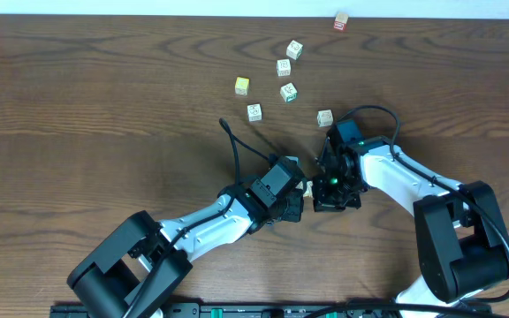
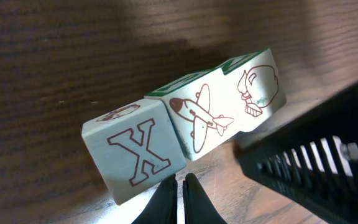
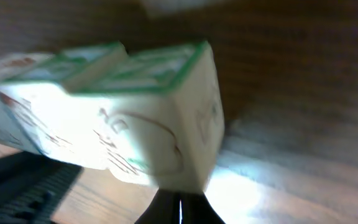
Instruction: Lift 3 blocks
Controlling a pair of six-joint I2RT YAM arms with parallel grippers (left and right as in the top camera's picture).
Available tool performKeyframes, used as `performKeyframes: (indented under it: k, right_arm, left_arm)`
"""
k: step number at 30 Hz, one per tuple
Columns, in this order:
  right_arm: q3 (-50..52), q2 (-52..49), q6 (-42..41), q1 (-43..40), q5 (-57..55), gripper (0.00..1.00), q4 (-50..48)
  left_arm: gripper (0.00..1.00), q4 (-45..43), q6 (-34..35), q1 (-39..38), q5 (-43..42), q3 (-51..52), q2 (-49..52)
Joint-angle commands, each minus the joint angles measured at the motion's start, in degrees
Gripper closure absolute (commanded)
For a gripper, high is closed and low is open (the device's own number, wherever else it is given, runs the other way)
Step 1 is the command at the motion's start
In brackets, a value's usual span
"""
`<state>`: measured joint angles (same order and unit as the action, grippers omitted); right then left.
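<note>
Three pale wooden blocks stand side by side in a row in the left wrist view: one with a red X (image 2: pixel 135 152), one with an airplane (image 2: pixel 197 118), one with a face and a green top (image 2: pixel 257 87). My left gripper (image 2: pixel 179 182) is shut, its tips at the front of the row, near where the X and airplane blocks meet. My right gripper (image 3: pixel 179 202) is shut too, pressing the far end block (image 3: pixel 166 118). The row has both grippers at its front side and looks tilted, with shadow under it. From overhead only a sliver of the blocks (image 1: pixel 308 187) shows between the left gripper (image 1: pixel 297 200) and the right gripper (image 1: pixel 322 187).
Several loose cubes lie behind the grippers: a yellow-green cube (image 1: pixel 242 86), pale ones (image 1: pixel 254 112) (image 1: pixel 288 91) (image 1: pixel 325 117), and a reddish cube (image 1: pixel 341 21) at the far edge. The left arm's black cable (image 1: pixel 235 150) arcs above the table.
</note>
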<state>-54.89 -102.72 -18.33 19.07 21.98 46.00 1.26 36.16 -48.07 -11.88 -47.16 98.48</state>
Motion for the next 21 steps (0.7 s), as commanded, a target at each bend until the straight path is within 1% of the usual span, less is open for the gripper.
performKeyframes:
  k: [1,5,9,13,16,18,21]
  right_arm:
    - [0.44,-0.70,0.22,0.52,-5.79,0.99,2.45]
    - [0.44,-0.70,-1.95,0.04,-16.22,0.99,4.79]
    - [0.44,-0.70,-2.60,-0.98,-23.02,0.99,3.19]
    - [0.44,-0.70,0.42,-1.53,-25.18,0.99,-0.24]
    - [0.44,-0.70,4.46,-1.57,-25.16,0.99,-2.67]
    - [0.44,-0.70,5.38,-1.57,-25.16,0.99,-3.65]
    - [0.44,-0.70,5.40,-1.57,-25.14,0.99,-4.83]
  left_arm:
    - [0.93,0.66,-0.46,-0.02,-0.11,0.87,0.44]
    - [0.93,3.04,-0.09,-0.42,-1.92,0.87,0.33]
    - [0.93,3.80,0.28,-1.79,-2.64,0.87,-0.33]
    - [0.92,4.74,1.95,-2.03,-2.21,0.87,-2.27]
    - [0.93,6.82,3.15,-2.03,-0.50,0.85,-4.33]
    - [0.93,8.44,3.17,-1.97,-0.48,0.85,-5.51]
    - [0.93,13.22,3.67,-1.97,3.82,0.85,-7.32]
